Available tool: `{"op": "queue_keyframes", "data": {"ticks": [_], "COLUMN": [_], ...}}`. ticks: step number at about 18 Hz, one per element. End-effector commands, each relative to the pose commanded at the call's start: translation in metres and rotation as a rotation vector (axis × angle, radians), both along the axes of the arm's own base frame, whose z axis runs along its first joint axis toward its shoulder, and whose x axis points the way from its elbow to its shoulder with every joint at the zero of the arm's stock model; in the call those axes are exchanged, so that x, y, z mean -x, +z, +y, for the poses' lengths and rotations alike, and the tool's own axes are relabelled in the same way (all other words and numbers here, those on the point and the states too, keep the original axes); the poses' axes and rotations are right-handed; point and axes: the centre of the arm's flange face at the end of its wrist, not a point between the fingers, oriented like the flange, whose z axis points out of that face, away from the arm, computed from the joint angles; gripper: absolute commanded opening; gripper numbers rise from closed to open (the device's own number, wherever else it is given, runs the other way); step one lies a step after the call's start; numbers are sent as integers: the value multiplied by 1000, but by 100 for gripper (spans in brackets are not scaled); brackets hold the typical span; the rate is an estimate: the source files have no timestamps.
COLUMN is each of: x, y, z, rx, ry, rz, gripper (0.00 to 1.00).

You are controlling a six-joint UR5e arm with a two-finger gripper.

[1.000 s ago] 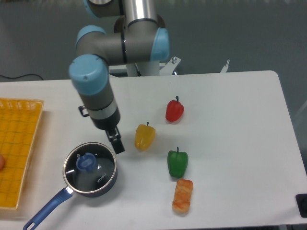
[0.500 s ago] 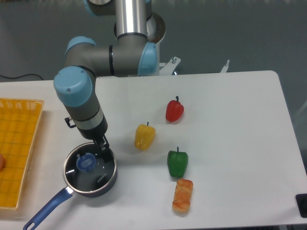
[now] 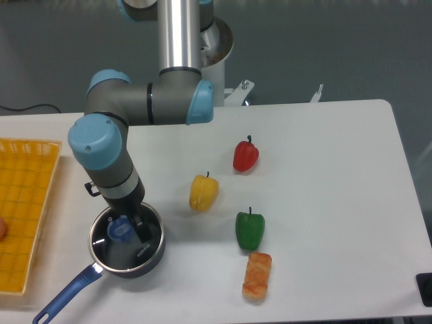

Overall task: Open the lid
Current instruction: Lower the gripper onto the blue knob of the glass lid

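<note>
White table (image 3: 324,175), grey backdrop behind. Toward the front-left corner: dark saucepan (image 3: 154,255), blue handle pointing at the front edge, lid (image 3: 111,248) seated on top. Directly above it, jaws (image 3: 130,228), one dark finger visible beside the blue knob (image 3: 120,230); wide apart, not clamped. Best centred over the knob, closed firmly, then lifted straight up to avoid dragging the pan.

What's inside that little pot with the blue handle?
The saucepan is covered by its glass lid with a blue knob. Through the glass only a dark interior shows, no food that I can make out. The gripper hides part of the lid.
</note>
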Motion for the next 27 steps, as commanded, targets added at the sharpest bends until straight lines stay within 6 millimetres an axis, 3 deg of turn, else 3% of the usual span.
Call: {"op": "queue_keyframes", "data": {"ticks": [4, 10, 27], "x": [-1, -18, -15], "y": [-4, -17, -24], "z": [1, 11, 25], "rx": [5, 16, 10], "ry": [0, -3, 0], "rz": [-4, -15, -12], "gripper": [100, 100, 100]}}
